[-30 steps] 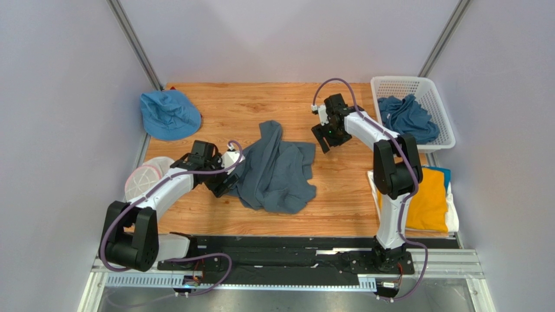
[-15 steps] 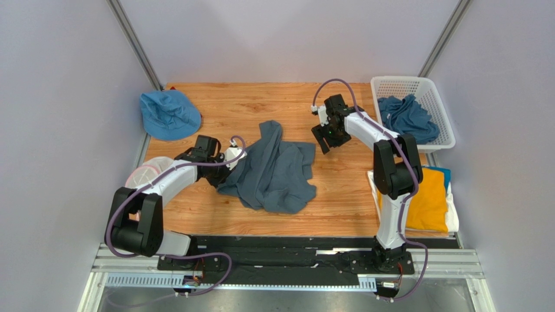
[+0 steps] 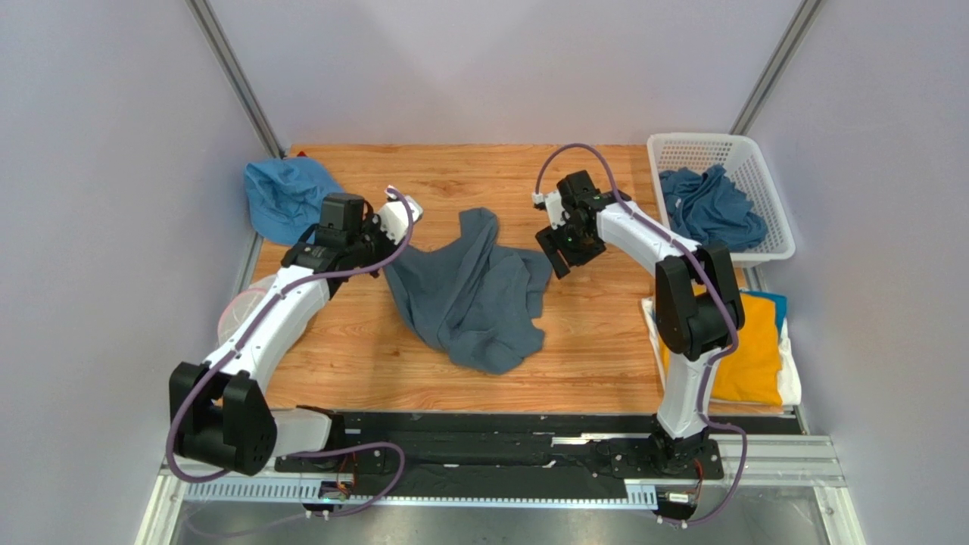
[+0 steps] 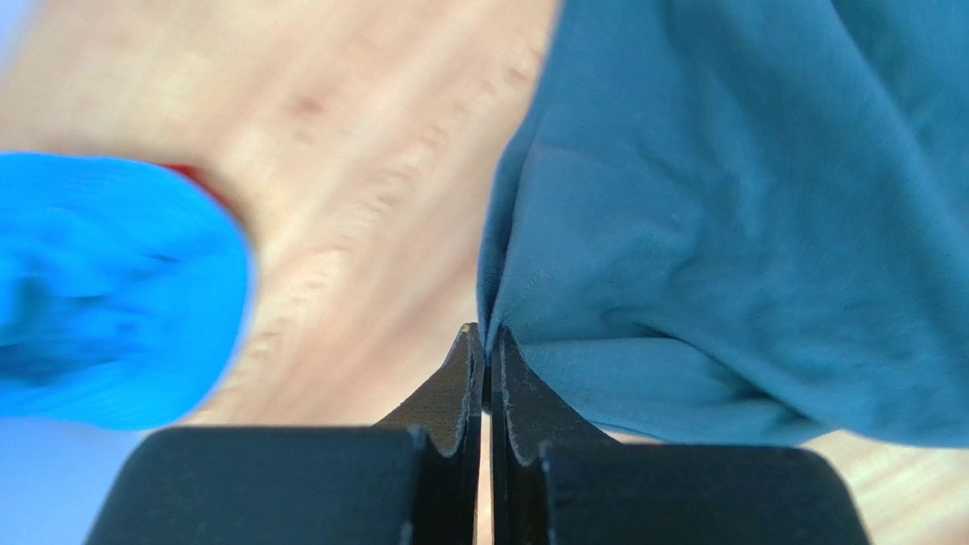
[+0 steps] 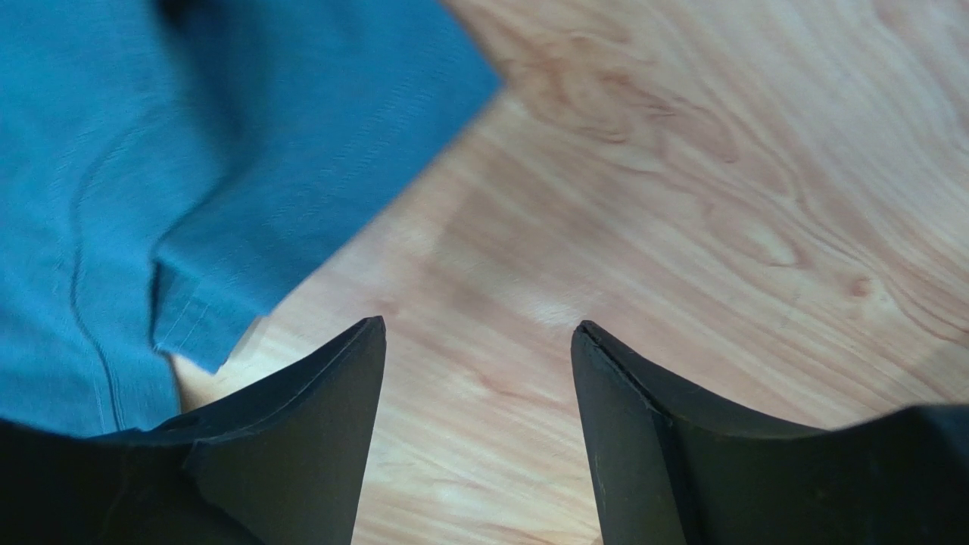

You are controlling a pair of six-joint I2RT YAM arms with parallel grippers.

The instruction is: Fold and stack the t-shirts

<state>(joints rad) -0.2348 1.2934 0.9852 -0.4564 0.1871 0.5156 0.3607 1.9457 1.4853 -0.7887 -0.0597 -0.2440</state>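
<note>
Left gripper (image 4: 487, 354) closed on the edge of the slate-blue t-shirt (image 3: 478, 301), which is crumpled mid-table.
Only a thin fold of hem is clamped. The right gripper (image 5: 478, 329) is held open over the bare table (image 5: 705, 227), just beside the shirt. The pinch may be lost if the cloth is dragged, or the nearby blue hat (image 3: 282, 193) snagged. In the white basket (image 3: 694, 141) another slate-blue shirt (image 3: 707, 210) is heaped.

In the left wrist view the blurred blue hat (image 4: 102, 284) is cut by the left edge, the slate-blue t-shirt (image 4: 739, 204) by top and right; from above the left arm (image 3: 284, 309) half-hides the mesh pouch (image 3: 231, 327).
</note>
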